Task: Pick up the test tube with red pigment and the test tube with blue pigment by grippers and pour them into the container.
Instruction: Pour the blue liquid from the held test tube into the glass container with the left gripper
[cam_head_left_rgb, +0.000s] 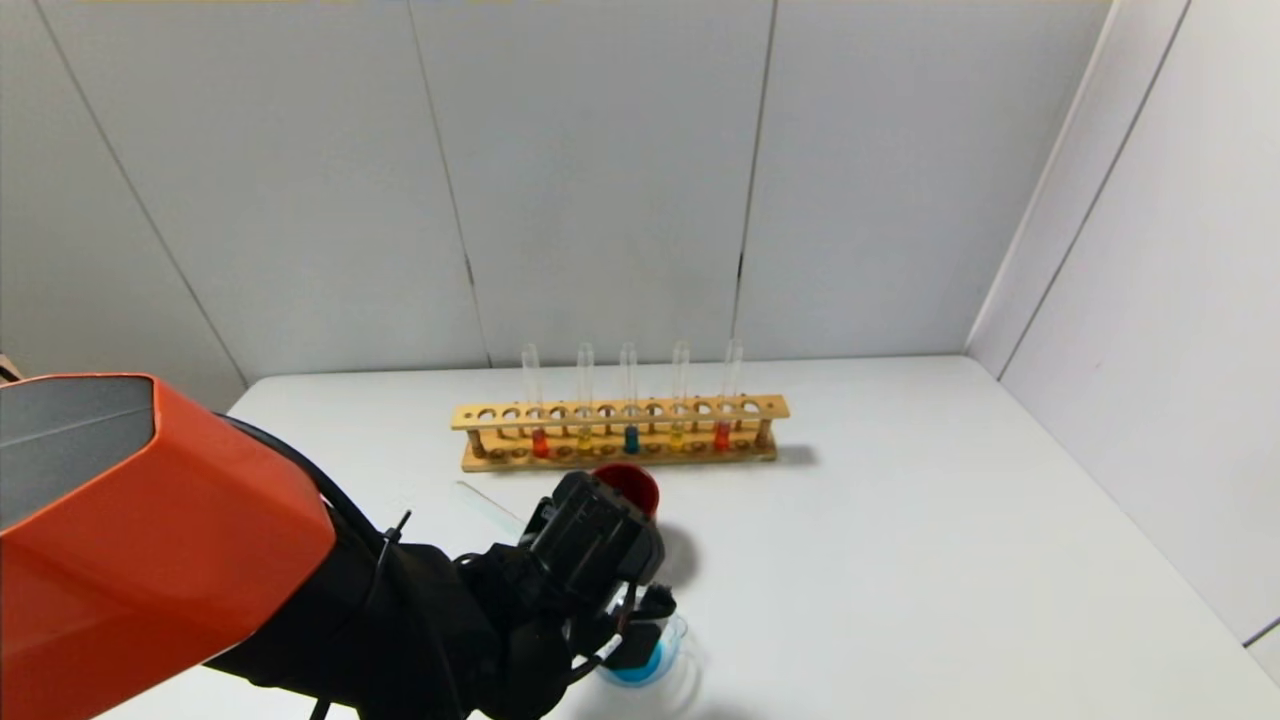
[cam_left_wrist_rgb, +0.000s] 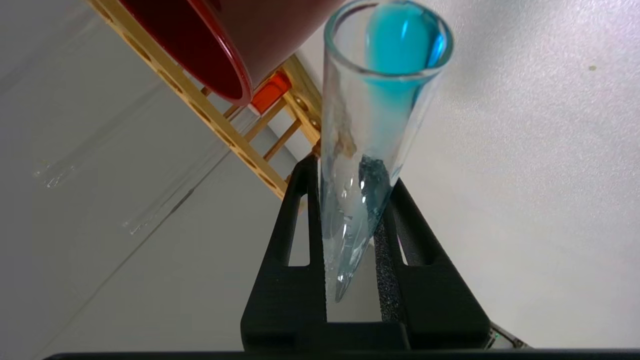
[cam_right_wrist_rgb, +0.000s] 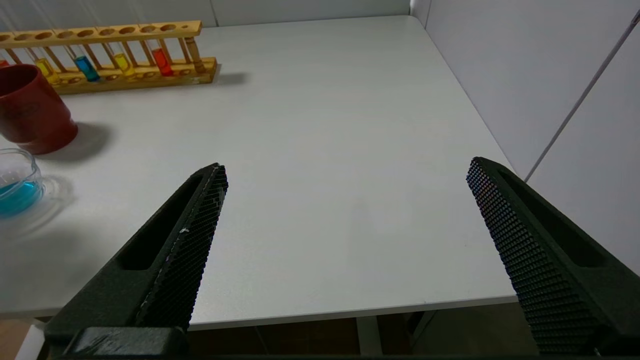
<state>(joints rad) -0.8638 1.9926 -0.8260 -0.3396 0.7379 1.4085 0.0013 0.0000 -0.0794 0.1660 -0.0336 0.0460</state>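
Observation:
My left gripper (cam_head_left_rgb: 625, 610) is shut on a clear test tube (cam_left_wrist_rgb: 370, 150), held tilted with its mouth down over the container (cam_head_left_rgb: 672, 640). Teal-blue liquid shows at the tube's mouth (cam_left_wrist_rgb: 395, 45). The container is a low clear glass cup near the table's front and holds blue liquid (cam_right_wrist_rgb: 15, 192). Two test tubes with red pigment (cam_head_left_rgb: 540, 441) (cam_head_left_rgb: 722, 436) and another with blue pigment (cam_head_left_rgb: 631, 438) stand upright in the wooden rack (cam_head_left_rgb: 620, 412). My right gripper (cam_right_wrist_rgb: 347, 167) is open and empty over the table's front right part, out of the head view.
A dark-red cup (cam_head_left_rgb: 630, 482) stands between the rack and the container, close behind my left gripper. Two yellow-liquid tubes (cam_head_left_rgb: 585, 438) (cam_head_left_rgb: 677, 436) stand in the rack. The raised end of the tube (cam_head_left_rgb: 490, 508) in my left gripper shows left of the cup. White walls enclose the back and right.

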